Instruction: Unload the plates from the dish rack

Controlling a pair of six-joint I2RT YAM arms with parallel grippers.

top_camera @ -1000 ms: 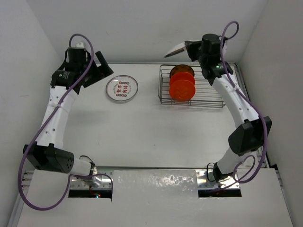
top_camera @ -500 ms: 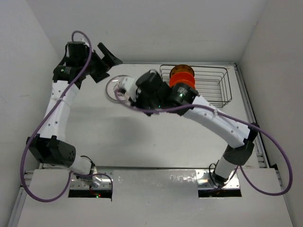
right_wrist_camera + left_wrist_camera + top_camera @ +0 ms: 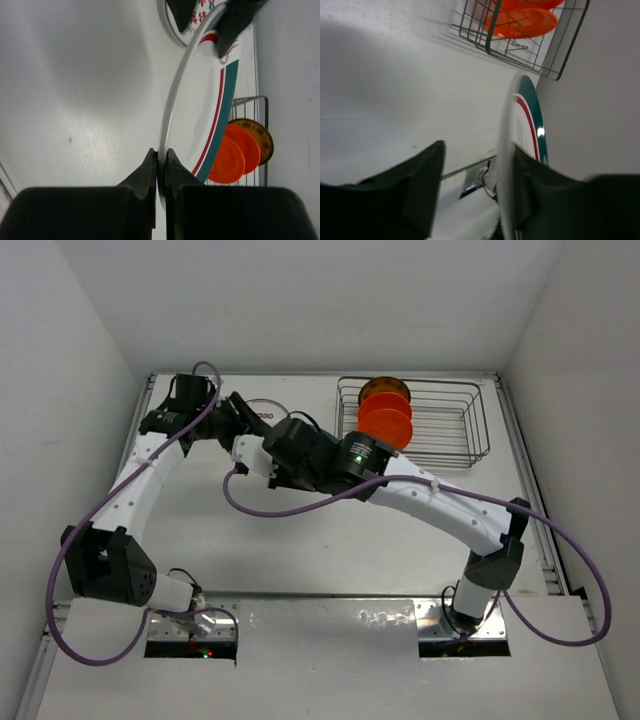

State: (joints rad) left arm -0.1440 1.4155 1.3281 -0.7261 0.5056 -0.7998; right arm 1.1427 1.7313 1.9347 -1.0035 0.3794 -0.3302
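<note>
From above, the right tool [image 3: 272, 455] is reaching across to the left half of the table [image 3: 300, 530], gripping the teal-rimmed plate [image 3: 248, 452] on edge. The left tool [image 3: 248, 418] is meeting it from behind. Two orange plates [image 3: 385, 425] are standing in the dish rack [image 3: 450, 430] at the far right.

In the left wrist view, the left tool is parted and straddling the plate's rim [image 3: 522, 150]. The plate is lying against one finger [image 3: 540, 195], with a clear gap to the other [image 3: 420, 185], so it is gripping nothing yet. To my eye this is a hand-over, and the left tool should be closing squarely on the rim before anything else moves.

In the right wrist view, the right tool [image 3: 161, 165] is pinched tight on the near edge of the plate, which is tilting away towards the left tool's fingers [image 3: 232, 22]. A patterned plate [image 3: 200, 17] is lying flat on the table just beyond. I would be waiting for a firm left grip before the right tool lets go, and then lowering gently, since a rim pinch on glazed ware looks slippery.
</note>
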